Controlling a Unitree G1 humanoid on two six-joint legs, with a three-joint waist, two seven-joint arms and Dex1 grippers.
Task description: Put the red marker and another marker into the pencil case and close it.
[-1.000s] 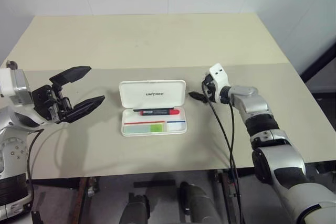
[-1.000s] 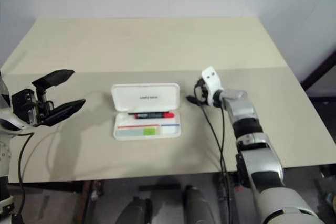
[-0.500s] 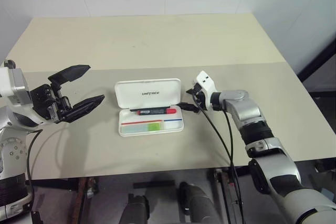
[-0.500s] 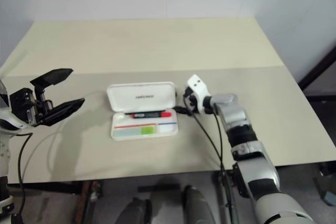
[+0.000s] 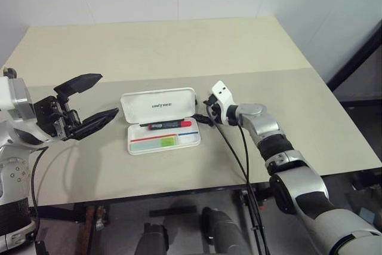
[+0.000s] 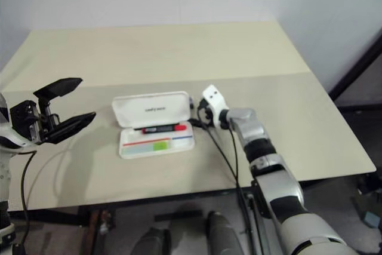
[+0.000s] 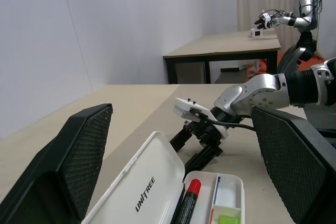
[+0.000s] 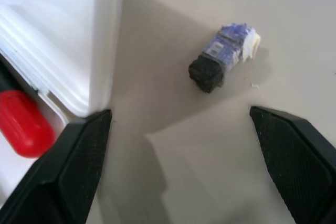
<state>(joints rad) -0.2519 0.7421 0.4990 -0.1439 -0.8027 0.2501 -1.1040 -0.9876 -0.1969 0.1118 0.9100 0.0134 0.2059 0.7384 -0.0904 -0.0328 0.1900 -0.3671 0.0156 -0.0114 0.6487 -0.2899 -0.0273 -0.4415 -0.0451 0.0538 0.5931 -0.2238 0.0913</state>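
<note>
Left gripper (image 5: 89, 103) hovers raised, fingers spread wide; right gripper (image 5: 202, 114) reaches low, fingers apart.

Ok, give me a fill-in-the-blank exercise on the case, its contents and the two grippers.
1. The pencil case lies with its lid ____.
2. The red marker lies ____ the case.
3. The light-green highlighter lies in the case, on the side of the red marker ____ from the lid.
4. The fingers of the left gripper and the right gripper stand ____.

Missing words: open; inside; away; open
</note>
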